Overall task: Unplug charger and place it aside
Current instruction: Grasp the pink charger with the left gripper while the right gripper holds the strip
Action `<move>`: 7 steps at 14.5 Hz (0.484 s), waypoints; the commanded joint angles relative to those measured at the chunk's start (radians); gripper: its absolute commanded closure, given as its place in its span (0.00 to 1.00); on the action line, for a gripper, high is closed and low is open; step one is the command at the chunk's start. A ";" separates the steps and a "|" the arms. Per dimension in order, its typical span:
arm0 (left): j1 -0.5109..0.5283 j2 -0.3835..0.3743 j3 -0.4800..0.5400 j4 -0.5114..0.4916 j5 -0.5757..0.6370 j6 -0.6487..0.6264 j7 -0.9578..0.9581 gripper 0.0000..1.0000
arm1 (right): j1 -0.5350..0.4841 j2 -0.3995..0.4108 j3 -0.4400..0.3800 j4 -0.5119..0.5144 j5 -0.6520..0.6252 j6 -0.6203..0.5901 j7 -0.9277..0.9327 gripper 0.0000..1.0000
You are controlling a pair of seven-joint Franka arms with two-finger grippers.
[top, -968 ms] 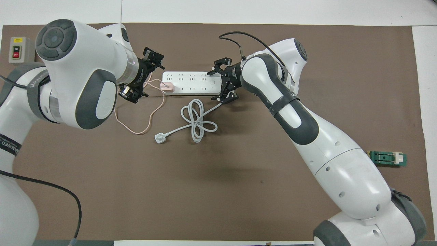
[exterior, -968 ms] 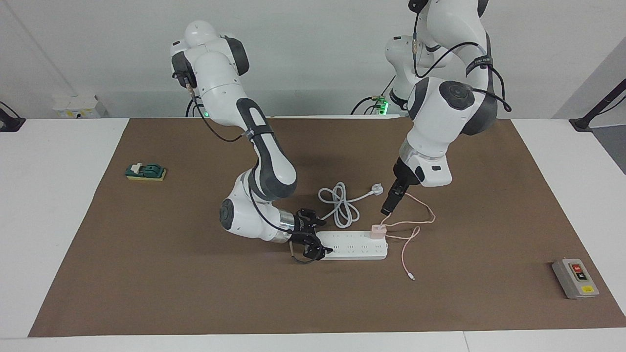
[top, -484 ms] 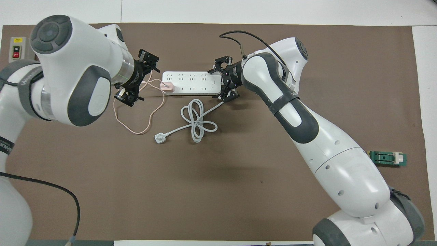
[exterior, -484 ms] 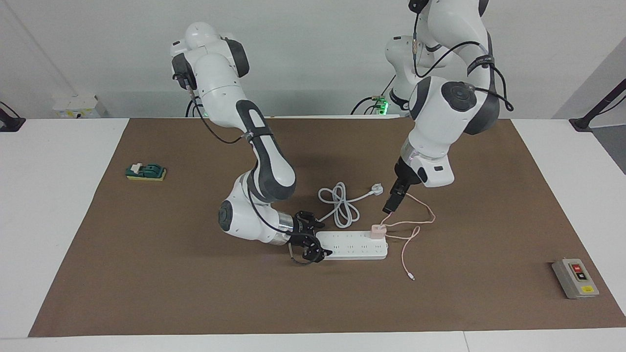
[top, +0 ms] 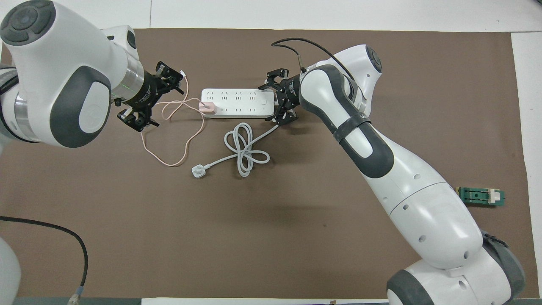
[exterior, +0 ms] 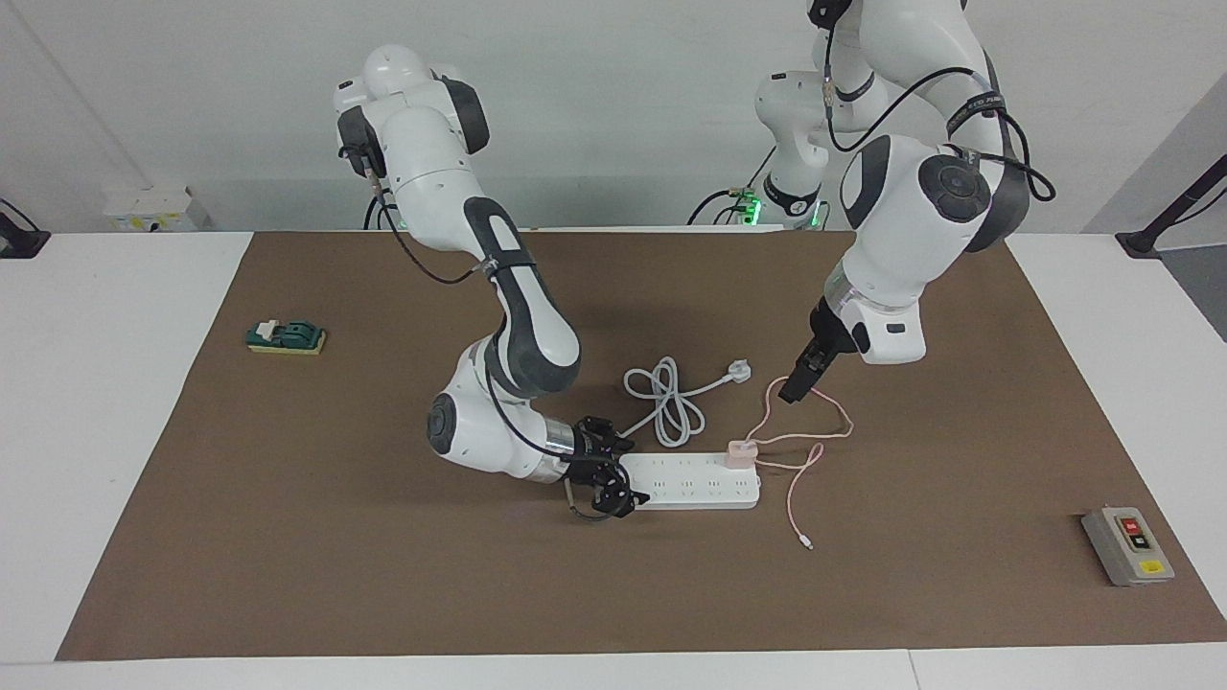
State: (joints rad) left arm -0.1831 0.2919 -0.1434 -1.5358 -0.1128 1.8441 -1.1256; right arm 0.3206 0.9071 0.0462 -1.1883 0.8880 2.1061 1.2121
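Mat (exterior: 288,537): we see a brown sheet covering most of the white table, with everything below lying on it.
Right arm: we follow it from its base down to the power strip's end toward its own side of the table.
Left arm: it hangs raised over the loops of pink cable.
Power strip (exterior: 692,482) (top: 237,103): white, flat on the mat, its thick white cord (exterior: 666,402) (top: 243,148) coiled on the side nearer to the robots.
Right gripper (exterior: 613,484) (top: 277,103): low at the strip's end, its fingers spread to either side of that end; we cannot tell whether they press on it.
Left gripper (exterior: 792,391) (top: 159,95): in the air over the cable, apart from the charger; its fingers are wide apart.
Switch box (exterior: 1126,545) (top: 21,61): grey, near the mat's corner at the left arm's end.
Green part (exterior: 285,336) (top: 482,196): well apart, toward the right arm's end.
Charger (exterior: 741,450) (top: 207,106): the pale pink cube still sits plugged into the strip's end toward the left arm, its thin pink cable (exterior: 805,450) (top: 178,127) trailing loose over the mat.
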 commanded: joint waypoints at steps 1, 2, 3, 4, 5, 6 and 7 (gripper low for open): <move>-0.006 0.013 0.008 0.013 -0.011 0.024 -0.134 0.00 | 0.002 0.045 0.004 0.032 -0.035 0.012 -0.014 0.00; -0.004 0.013 0.008 0.008 -0.011 0.050 -0.204 0.00 | 0.002 0.045 0.004 0.033 -0.035 0.008 -0.014 0.00; -0.007 0.013 0.010 0.000 -0.010 0.070 -0.244 0.00 | -0.006 0.045 0.006 0.038 -0.035 0.005 -0.013 0.00; -0.010 0.015 0.010 -0.004 -0.010 0.089 -0.284 0.00 | -0.009 0.047 0.006 0.041 -0.034 0.008 -0.012 0.00; -0.015 0.016 0.010 -0.012 -0.002 0.115 -0.359 0.00 | -0.009 0.052 0.006 0.045 -0.034 0.012 -0.012 0.00; -0.028 0.024 0.010 -0.027 0.046 0.145 -0.426 0.00 | -0.009 0.052 0.006 0.047 -0.032 0.015 -0.009 0.00; -0.039 0.035 0.008 -0.043 0.079 0.173 -0.472 0.00 | -0.009 0.052 0.007 0.052 -0.031 0.015 -0.003 0.00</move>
State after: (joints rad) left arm -0.1913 0.3079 -0.1418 -1.5477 -0.0873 1.9506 -1.4836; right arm 0.3191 0.9218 0.0442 -1.1744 0.8768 2.1169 1.2120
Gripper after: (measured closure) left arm 0.000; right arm 0.000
